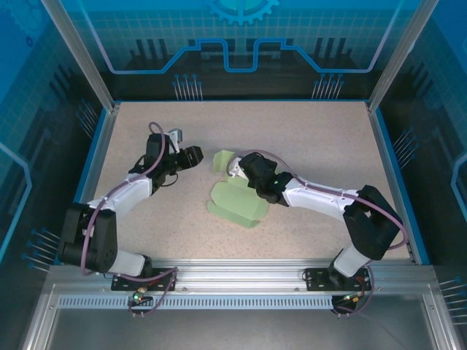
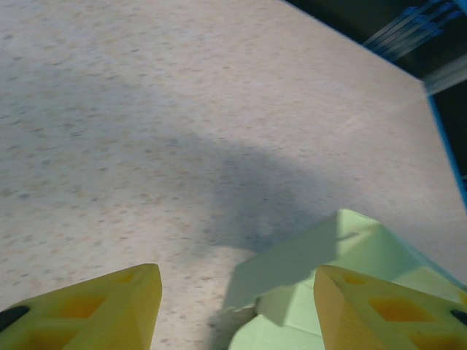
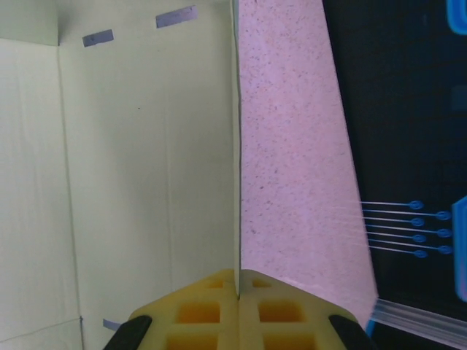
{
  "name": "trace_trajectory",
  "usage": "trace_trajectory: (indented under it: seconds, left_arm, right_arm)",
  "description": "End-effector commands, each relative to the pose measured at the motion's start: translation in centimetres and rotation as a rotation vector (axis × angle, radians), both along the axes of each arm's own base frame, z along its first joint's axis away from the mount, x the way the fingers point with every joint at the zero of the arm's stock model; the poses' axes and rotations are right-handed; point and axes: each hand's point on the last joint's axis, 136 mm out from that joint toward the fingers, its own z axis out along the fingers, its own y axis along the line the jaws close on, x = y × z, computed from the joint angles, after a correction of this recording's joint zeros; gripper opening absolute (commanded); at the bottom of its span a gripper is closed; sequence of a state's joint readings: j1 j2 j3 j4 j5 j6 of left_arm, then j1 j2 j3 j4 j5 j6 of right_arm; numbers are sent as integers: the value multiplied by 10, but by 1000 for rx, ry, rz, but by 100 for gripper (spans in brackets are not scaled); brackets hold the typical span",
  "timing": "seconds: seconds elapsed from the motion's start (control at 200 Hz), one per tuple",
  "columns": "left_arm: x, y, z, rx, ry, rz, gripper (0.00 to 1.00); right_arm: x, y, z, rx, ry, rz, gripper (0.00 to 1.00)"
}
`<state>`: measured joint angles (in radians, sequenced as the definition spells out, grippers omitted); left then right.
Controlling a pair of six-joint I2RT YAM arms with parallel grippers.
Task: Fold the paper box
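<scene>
While pinching pale mint-green thin-card paper box [image 3: 146, 182] with right gripper [image 3: 238, 273], holds left gripper [image 2: 235, 268] released just beside that box.

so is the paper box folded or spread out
Mostly spread: the paper box lies flat, one far flap raised, an edge pinched in the right gripper.

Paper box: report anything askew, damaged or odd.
Nothing looks torn. The pale mint-green card paper box lies half-folded on the speckled table: its far flap stands up while the near panels lie flat. The right gripper is shut on one panel's edge.
</scene>
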<state>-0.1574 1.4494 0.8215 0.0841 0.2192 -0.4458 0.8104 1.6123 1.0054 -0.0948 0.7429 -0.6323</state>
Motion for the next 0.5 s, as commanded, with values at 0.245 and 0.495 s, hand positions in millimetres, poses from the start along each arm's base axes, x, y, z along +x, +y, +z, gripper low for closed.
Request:
trace_trajectory:
  seconds: [0.245,0.495]
  left_arm:
    - [27,2,-62,46,196,21,57]
    - [33,-26,-74,-7,223,-107,56]
  right_arm:
    - [9,9,-8,-164,-131,37,0]
    - [9,10,-15,-213,-165,65,0]
